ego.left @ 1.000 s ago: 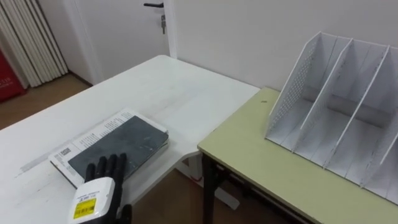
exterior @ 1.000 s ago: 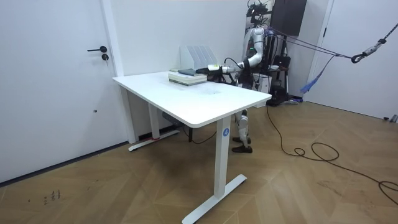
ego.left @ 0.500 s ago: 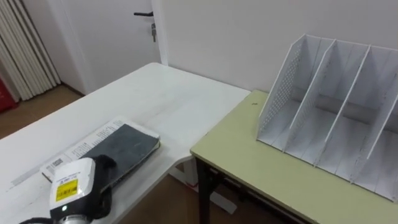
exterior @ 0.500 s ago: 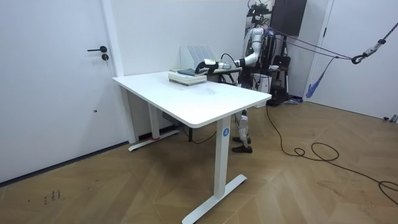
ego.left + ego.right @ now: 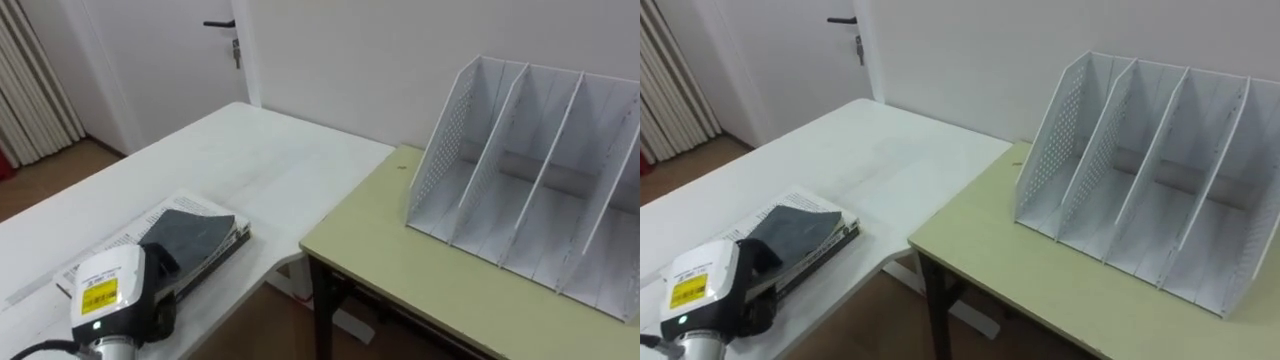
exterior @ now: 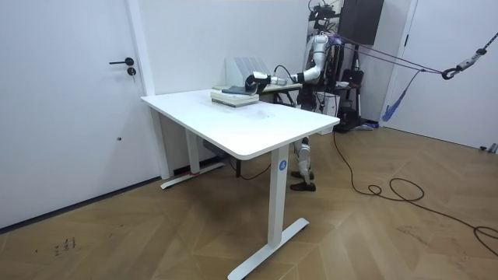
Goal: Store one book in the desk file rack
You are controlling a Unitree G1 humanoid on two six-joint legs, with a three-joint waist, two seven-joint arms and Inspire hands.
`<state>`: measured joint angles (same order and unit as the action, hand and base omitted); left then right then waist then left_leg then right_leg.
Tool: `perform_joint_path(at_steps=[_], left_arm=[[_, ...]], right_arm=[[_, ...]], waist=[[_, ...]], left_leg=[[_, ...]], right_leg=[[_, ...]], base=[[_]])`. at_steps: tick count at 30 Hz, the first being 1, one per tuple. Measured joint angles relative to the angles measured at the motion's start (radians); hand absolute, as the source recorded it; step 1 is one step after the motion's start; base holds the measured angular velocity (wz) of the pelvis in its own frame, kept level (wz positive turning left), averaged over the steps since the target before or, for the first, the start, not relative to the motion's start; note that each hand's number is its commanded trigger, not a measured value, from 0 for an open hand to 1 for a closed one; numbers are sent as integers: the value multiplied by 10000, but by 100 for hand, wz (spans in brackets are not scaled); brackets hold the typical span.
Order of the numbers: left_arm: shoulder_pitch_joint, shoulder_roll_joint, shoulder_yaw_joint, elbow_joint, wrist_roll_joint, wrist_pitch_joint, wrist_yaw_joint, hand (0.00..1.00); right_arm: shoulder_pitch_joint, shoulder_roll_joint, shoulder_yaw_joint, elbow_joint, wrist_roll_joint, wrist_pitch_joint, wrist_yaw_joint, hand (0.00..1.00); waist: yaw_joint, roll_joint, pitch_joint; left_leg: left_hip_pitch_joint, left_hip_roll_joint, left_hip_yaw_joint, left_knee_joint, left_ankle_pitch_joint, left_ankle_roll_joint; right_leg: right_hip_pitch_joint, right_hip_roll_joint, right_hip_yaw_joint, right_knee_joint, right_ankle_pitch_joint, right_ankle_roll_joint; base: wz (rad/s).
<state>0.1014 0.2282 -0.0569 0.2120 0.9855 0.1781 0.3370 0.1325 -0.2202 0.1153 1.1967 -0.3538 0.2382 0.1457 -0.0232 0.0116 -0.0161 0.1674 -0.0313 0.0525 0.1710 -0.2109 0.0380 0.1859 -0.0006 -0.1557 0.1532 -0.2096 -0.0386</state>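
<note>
- The left hand (image 5: pixel 108 292) rests on the near end of the book (image 5: pixel 195 232); I cannot tell whether it grips.
- The book lies on other books on the white table (image 5: pixel 260 150); secure its edge before lifting.
- The file rack (image 5: pixel 530 190) stands far right of the hand, its slots empty.
- A second ago the hand lay flat on the cover; now it is higher and closing.

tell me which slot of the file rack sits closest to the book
The leftmost slot, bounded by the perforated outer wall of the file rack; it faces the white desk holding the book.
</note>
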Motion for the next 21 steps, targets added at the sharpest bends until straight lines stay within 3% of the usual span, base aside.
perform_joint_path(at_steps=[6,11,14,16,17,19,21], left_arm=[[351,-9,140,-964,-953,-52,-371,100],[390,-12,405,-1666,-2347,-251,-933,100],[388,-36,668,-2356,-3996,-387,-1319,100],[393,-27,856,-3089,-5801,-630,-1574,100],[394,-27,880,-3151,-6252,-775,-1623,100],[394,-36,923,-3353,-7735,-1126,-2042,100],[393,-49,930,-3459,-8694,-1327,-2408,100]], right_arm=[[50,11,-103,-694,-17,-120,-30,0],[-258,9,-216,-961,207,-743,-124,0],[-231,-4,-211,-1694,431,-942,-65,0],[-236,-79,-307,-2307,1112,-1115,85,0],[-248,-78,-321,-2444,1357,-1234,158,0],[-356,-52,-329,-3203,1941,-1737,491,0],[-372,35,-420,-3887,1978,-1997,719,0]], waist=[[26,-13,7],[103,-12,27],[297,-33,66],[385,-100,228],[454,-142,255],[521,-137,239],[526,-154,232]], left_leg=[[-12,6,-12,-9,0,1],[-104,9,-17,1,6,11],[-330,11,-3,34,10,16],[-412,12,35,102,12,20],[-416,15,18,102,12,20],[-438,14,5,108,12,19],[-483,10,16,141,10,18]], right_leg=[[19,-36,-115,-33,-16,2],[-75,-83,-255,-39,-37,33],[-283,-122,-362,-7,-34,36],[-331,-127,-360,-12,-32,39],[-327,-126,-367,-8,-32,39],[-290,-124,-388,-17,-32,39],[-300,-127,-394,-5,-30,38]], base=[[1],[9],[5],[7],[0],[2],[5]])
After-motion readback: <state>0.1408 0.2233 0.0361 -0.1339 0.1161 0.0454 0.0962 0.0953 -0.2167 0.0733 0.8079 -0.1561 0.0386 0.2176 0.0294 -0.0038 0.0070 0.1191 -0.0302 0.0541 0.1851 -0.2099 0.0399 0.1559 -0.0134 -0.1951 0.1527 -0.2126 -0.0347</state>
